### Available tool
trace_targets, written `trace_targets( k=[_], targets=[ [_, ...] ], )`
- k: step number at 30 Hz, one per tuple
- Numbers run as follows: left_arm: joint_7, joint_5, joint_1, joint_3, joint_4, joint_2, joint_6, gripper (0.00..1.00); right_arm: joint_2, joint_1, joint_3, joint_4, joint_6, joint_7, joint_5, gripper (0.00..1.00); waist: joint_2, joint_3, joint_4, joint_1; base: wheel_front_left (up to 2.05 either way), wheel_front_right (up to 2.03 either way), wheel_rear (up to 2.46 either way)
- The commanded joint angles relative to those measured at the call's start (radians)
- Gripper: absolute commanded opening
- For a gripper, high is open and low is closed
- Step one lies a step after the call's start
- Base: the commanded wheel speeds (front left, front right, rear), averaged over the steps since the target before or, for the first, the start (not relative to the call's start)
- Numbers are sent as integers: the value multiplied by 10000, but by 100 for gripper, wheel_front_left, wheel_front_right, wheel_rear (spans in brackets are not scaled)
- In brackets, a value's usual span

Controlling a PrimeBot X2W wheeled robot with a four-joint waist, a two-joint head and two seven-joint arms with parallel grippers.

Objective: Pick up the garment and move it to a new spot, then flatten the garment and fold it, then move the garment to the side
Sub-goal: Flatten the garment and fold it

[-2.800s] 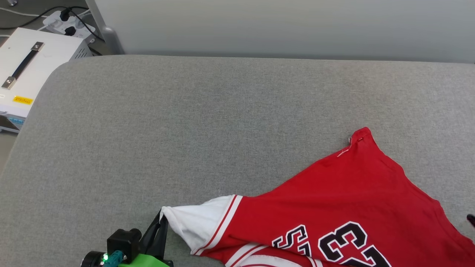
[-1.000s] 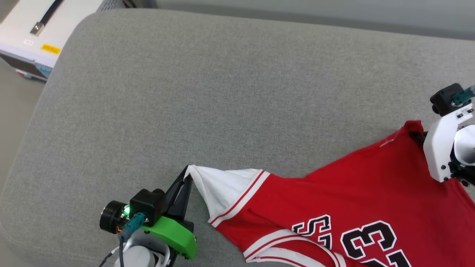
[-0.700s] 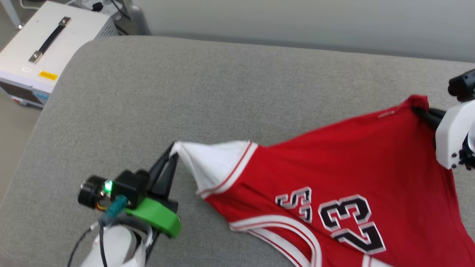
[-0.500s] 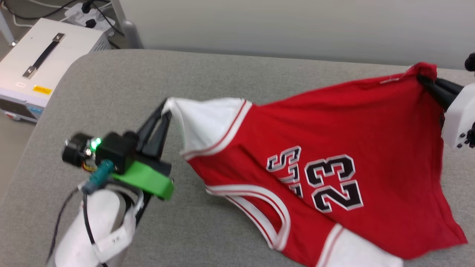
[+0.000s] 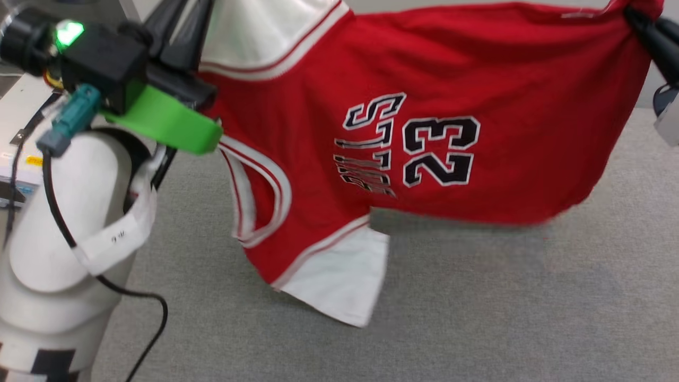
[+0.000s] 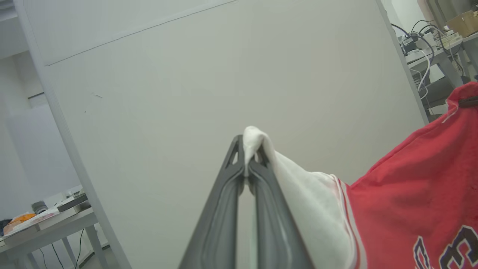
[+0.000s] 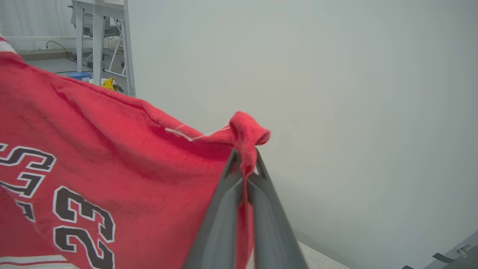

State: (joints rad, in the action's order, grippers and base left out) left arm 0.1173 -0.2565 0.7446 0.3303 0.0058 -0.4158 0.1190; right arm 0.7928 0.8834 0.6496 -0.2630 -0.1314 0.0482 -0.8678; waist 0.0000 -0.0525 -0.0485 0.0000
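Got the garment [image 5: 435, 63] up in the air, stretched between both arms. My left gripper [image 6: 246, 158] is clamped on the tip of a white sleeve [image 6: 298, 194], and my right gripper [image 7: 244, 164] is pinching a red corner over on the right. The 23 faces me - the other sleeve [image 5: 339, 286] dangles over the grey padded surface [image 5: 504, 307].

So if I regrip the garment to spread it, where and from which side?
Take the garment's hanging white sleeve by its lower hem, coming from below: it dangles loose, while the left pincer and right pincer hold the top edge taut.
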Motion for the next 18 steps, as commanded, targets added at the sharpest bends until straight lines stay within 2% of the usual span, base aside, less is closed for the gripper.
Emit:
trace_targets(
  k=[1, 11, 18],
  targets=[
    [-33, -21, 480, 94, 104, -98, 47, 0, -67, 243, -195, 82, 7, -59, 150, 0, 0, -20, 38, 0, 0, 0, 0],
    [109, -322, 2917, 692, 1257, -143, 105, 0, -434, 893, -1115, 348, 7, 322, 788, 0, 0, -579, 115, 0, 0, 0, 0],
    [108, -555, 4601, 1153, 2152, -218, 114, 0, -749, 1870, -1557, -57, 7, 651, 1131, 0, 0, -1652, 193, 0, 0, 0, 0]
  ],
)
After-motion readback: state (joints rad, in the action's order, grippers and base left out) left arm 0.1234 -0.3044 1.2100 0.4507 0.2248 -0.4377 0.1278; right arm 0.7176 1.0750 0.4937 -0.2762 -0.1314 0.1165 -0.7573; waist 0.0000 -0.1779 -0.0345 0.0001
